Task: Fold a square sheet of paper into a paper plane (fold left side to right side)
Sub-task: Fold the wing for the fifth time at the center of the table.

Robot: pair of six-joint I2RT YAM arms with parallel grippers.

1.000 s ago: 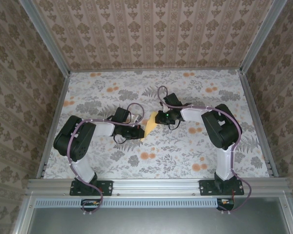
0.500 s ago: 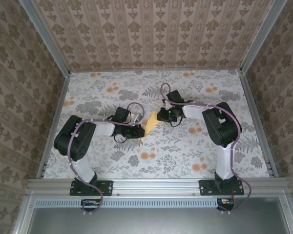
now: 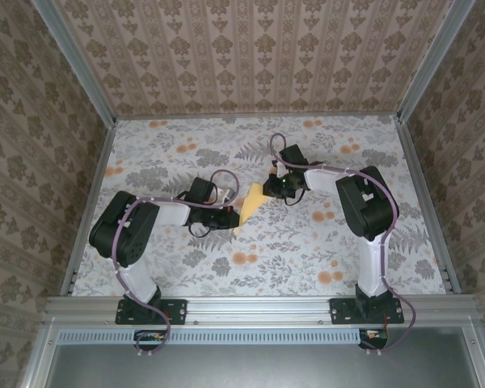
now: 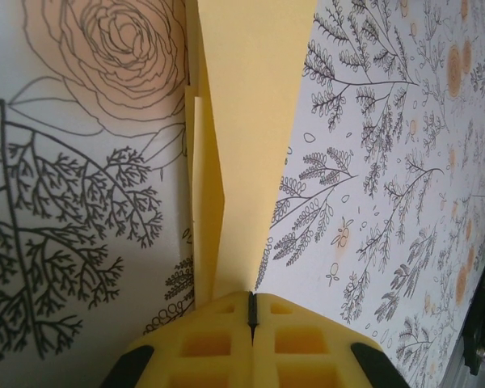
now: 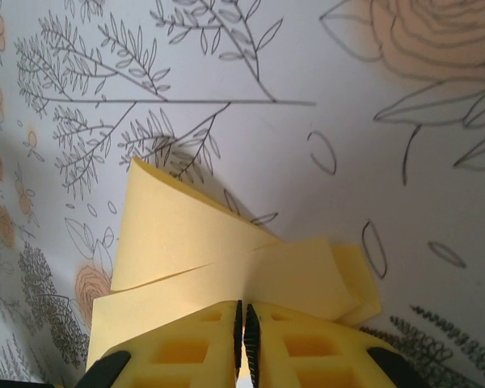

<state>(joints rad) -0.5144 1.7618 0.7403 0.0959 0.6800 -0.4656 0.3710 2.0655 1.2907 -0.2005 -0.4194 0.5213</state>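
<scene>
Pinching flimsy-looking paper (image 3: 249,204): your left hand (image 4: 251,303) clamps its 7 o'clock tip, right hand (image 5: 242,311) slides over its 1 o'clock end.

Seen from above, my left arm (image 3: 133,234) and right arm (image 3: 364,214) are built alike: bulky black joint housings joined by white links. A thin purplish cable (image 3: 272,141) runs along each arm and curls down past its black base plate (image 3: 149,309). A small green light (image 3: 284,184) glows on the right wrist. Up close, the left claw (image 4: 250,303) and right claw (image 5: 242,315) have yellow fingers (image 4: 202,343) moulded with square recessed pockets, with black at their outer corners.
</scene>
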